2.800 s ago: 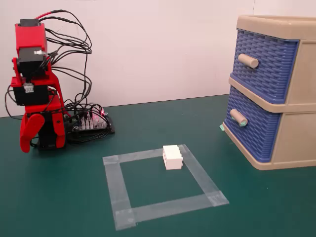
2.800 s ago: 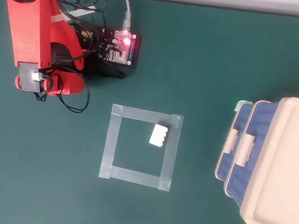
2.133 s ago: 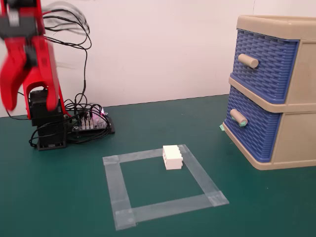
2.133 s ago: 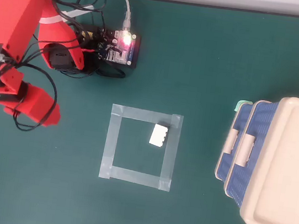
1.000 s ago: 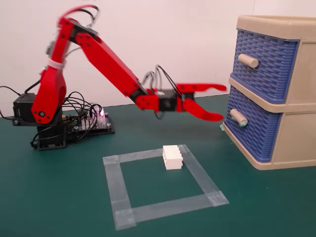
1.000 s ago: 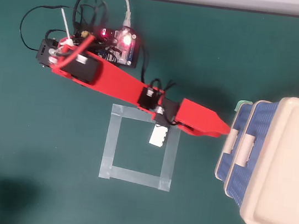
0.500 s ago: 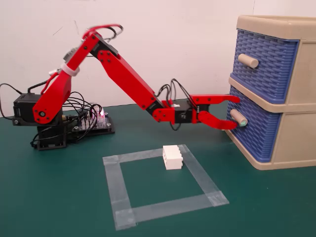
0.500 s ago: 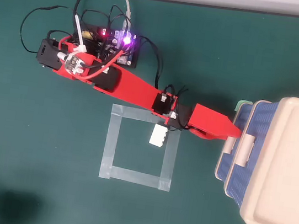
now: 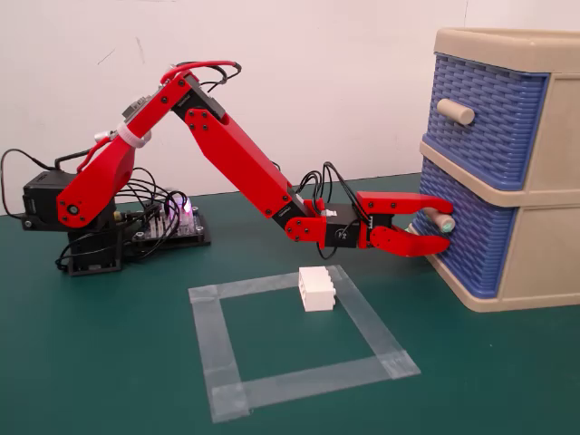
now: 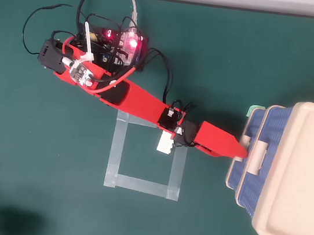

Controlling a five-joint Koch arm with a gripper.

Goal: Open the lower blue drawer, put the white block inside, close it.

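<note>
The lower blue drawer (image 9: 471, 245) sits closed in the beige cabinet (image 9: 548, 172), at the right of the fixed view. Its teal-tipped knob (image 9: 433, 220) lies between my red jaws, one above and one below it. My gripper (image 9: 445, 226) looks closed on the knob; in the overhead view (image 10: 242, 150) its tip meets the drawer front (image 10: 235, 166). The white block (image 9: 317, 288) stands on the green table on the far edge of a clear tape square (image 9: 208, 340), below my forearm. In the overhead view the block (image 10: 165, 145) is partly under the arm.
The upper blue drawer (image 9: 494, 122) with a plain beige knob (image 9: 456, 111) is closed above my gripper. My base, a lit control board (image 10: 129, 44) and loose cables sit at the left. A white wall stands behind the table.
</note>
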